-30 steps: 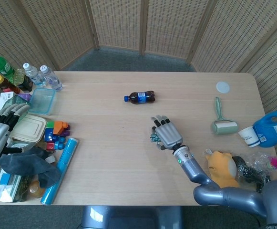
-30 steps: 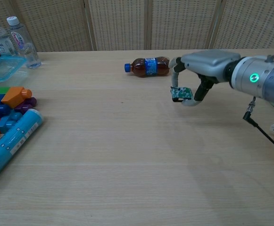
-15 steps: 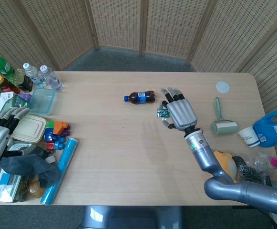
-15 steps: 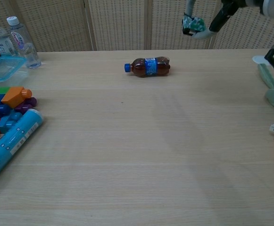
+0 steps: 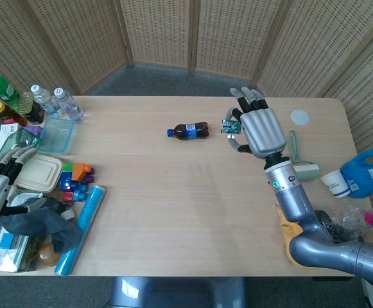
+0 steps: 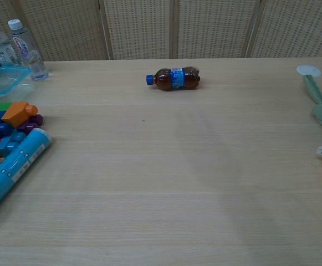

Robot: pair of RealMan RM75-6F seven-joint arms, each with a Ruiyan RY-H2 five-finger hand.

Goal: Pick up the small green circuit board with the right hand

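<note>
The right hand (image 5: 260,130) is raised above the desk (image 5: 173,205) — pinching the small green circuit board (image 5: 230,126), right of a cola bottle (image 5: 190,131).

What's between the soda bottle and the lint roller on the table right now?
In the chest view, only bare tabletop lies between the soda bottle and the lint roller. In the head view the right hand, pinching the green circuit board, overlaps that stretch.
</note>
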